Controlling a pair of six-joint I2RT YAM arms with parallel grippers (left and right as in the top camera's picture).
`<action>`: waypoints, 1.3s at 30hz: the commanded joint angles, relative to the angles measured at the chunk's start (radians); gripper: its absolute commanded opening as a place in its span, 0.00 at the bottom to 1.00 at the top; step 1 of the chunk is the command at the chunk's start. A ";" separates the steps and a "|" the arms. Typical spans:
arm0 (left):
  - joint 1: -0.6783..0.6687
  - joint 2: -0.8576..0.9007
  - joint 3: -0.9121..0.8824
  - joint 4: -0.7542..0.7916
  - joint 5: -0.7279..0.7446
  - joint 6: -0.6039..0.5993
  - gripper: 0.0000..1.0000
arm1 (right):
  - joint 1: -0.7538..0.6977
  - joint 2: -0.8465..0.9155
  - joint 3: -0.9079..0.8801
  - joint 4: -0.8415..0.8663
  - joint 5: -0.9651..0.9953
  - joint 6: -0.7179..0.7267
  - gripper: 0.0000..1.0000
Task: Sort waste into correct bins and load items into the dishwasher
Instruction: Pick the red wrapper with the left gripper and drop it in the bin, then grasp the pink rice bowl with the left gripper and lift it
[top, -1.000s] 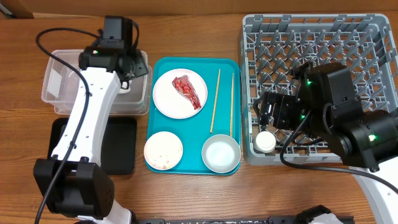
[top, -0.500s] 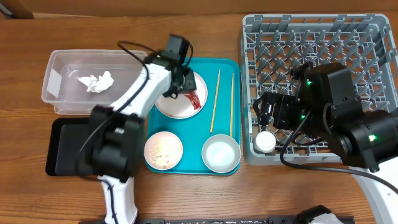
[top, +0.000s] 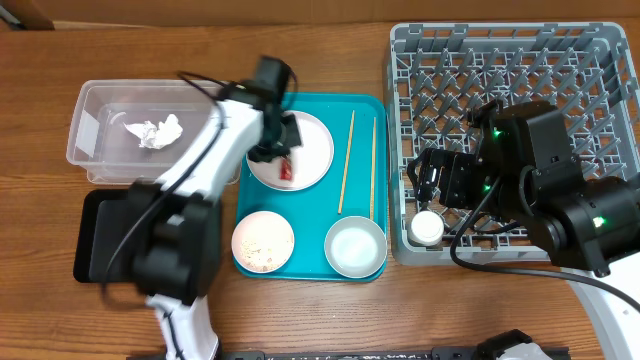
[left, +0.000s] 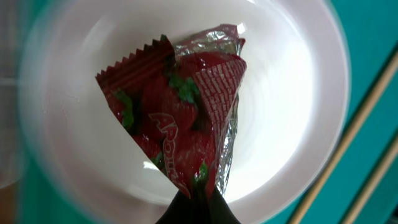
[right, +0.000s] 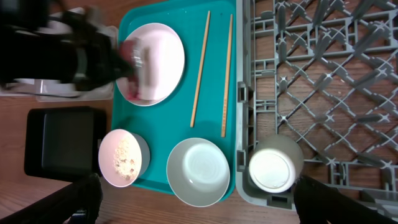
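My left gripper (left: 198, 202) is shut on one corner of the shiny red wrapper (left: 180, 118), pinching it over the large white plate (left: 292, 124). From overhead the wrapper (top: 285, 172) shows just under the gripper (top: 280, 150). The crumpled tissue (top: 152, 131) lies in the clear tub (top: 95, 110). My right gripper (right: 199, 205) stands open above the rack's near left corner, where the small cup (right: 275, 163) sits. The bowl (right: 198, 171), a small plate with food scraps (right: 123, 157) and two chopsticks (top: 346, 160) rest on the teal tray (top: 310, 265).
The black tray (top: 100, 240) lies in front of the clear tub, left of the teal tray. The grey dish rack (top: 500, 60) fills the right side, with my right arm (top: 540, 180) over its front half. Bare wooden table runs along the front edge.
My left arm swung from the clear tub, where the tissue now lies, across to the large plate and shut on the red wrapper. The right arm has not moved.
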 joint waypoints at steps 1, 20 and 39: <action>0.052 -0.171 0.048 -0.044 -0.179 0.032 0.04 | -0.001 -0.006 0.010 0.002 -0.002 -0.003 1.00; 0.192 -0.247 0.055 -0.148 -0.161 0.138 0.62 | -0.001 -0.005 0.010 -0.019 -0.002 -0.003 1.00; -0.216 -0.319 -0.412 -0.157 -0.068 -0.069 0.59 | -0.001 -0.005 0.010 -0.019 0.001 -0.003 1.00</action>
